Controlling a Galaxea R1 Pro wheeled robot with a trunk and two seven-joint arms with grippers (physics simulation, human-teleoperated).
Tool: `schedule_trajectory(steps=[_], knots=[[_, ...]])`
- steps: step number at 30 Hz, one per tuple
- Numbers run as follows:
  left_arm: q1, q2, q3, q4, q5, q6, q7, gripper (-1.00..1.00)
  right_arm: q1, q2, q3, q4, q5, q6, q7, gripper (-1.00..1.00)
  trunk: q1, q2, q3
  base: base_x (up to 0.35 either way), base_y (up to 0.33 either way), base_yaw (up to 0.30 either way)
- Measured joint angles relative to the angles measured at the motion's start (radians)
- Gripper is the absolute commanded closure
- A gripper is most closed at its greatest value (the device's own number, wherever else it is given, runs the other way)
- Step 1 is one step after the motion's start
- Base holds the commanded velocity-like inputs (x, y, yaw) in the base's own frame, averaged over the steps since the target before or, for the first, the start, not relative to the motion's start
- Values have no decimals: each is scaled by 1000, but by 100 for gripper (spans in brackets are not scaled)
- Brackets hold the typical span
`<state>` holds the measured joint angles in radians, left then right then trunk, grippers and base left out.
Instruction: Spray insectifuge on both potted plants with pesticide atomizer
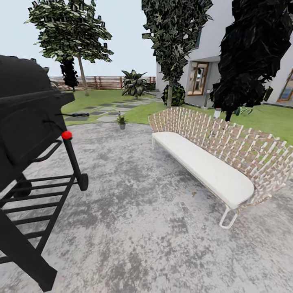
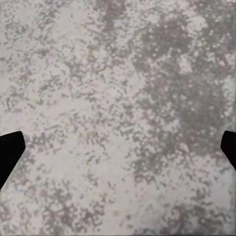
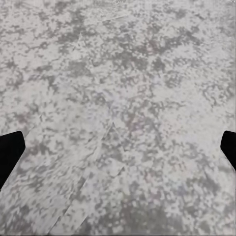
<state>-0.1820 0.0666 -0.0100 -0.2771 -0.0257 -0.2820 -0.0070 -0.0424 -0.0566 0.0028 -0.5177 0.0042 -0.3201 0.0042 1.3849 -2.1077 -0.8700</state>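
Observation:
One potted plant [image 1: 121, 121], a small green rosette in a grey pot, stands at the far edge of the grey stone patio [image 1: 134, 211] where the stepping stones begin. Low green leaves [image 1: 243, 110] peek over the bench's back, too hidden to identify. I cannot pick out the pesticide atomizer. In the left wrist view my left gripper [image 2: 118, 152] is open, its black fingertips [image 2: 10, 150] wide apart over bare mottled stone. My right gripper [image 3: 118, 152] is open in the same way over the stone, with nothing between its fingers.
A big black barbecue grill [image 1: 28, 134] on wheels stands close at the left. A long white-cushioned wicker bench [image 1: 211, 162] runs along the right. Beyond lie green lawn [image 1: 264, 118], pale stepping stones [image 1: 106, 110], dark trees, a brown fence [image 1: 101, 82] and the white house [image 1: 211, 53].

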Motion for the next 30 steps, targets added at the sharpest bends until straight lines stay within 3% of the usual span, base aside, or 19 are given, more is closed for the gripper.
schedule_trajectory(steps=[17, 30], knots=[[0, 0, 1, -1, 1, -1, 1, -100, 0, 0, 0, -1, 0, 0, 0, -100, 0, 0, -5, 339, -72, 160], [0, 0, 2, -1, 1, 0, 0, -100, 0, 0, 0, -3, 0, 0, 1, -100, 0, 0, -6, 339, -69, 14]])
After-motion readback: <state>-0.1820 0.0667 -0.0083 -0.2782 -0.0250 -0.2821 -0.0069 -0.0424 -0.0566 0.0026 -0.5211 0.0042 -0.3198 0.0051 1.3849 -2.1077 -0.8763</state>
